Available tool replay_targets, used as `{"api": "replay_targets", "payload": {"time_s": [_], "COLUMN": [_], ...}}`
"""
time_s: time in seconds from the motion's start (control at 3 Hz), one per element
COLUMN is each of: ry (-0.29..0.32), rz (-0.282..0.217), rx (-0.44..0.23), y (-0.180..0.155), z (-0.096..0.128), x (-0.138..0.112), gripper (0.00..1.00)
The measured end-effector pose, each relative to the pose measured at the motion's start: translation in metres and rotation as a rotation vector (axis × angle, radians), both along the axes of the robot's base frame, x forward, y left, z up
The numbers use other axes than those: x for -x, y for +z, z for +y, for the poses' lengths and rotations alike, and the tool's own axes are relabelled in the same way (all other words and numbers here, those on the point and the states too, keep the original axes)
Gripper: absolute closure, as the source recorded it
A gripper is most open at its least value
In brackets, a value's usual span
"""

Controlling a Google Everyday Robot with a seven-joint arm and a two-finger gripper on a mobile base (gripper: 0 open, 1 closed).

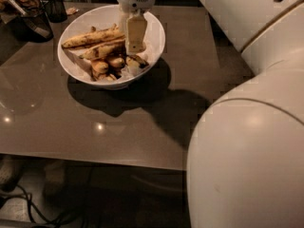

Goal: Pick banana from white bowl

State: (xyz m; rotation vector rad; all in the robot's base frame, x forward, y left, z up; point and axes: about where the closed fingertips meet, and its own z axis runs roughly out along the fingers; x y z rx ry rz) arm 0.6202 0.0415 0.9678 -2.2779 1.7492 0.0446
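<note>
The white bowl stands on the brown table at the upper left. Two long bananas lie side by side in it. The farther one is paler and finely speckled. The nearer one, the banana, has big dark brown patches. Short stubby bananas lie in front of them. My gripper hangs down from the top edge into the right half of the bowl, right at the right ends of the two long bananas. That end of the banana is hidden behind it.
Small dark cups and a dark container stand at the table's far left corner. My white arm fills the right side of the view. The table's front edge runs above a floor with cables.
</note>
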Motion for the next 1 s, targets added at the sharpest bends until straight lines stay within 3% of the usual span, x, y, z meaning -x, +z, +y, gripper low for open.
{"api": "replay_targets", "payload": {"time_s": [1.0], "ry": [0.039], "rz": [0.005], "rx": [0.031], "y": [-0.012], "z": [0.017], "x": [-0.012], "gripper": [0.45]}}
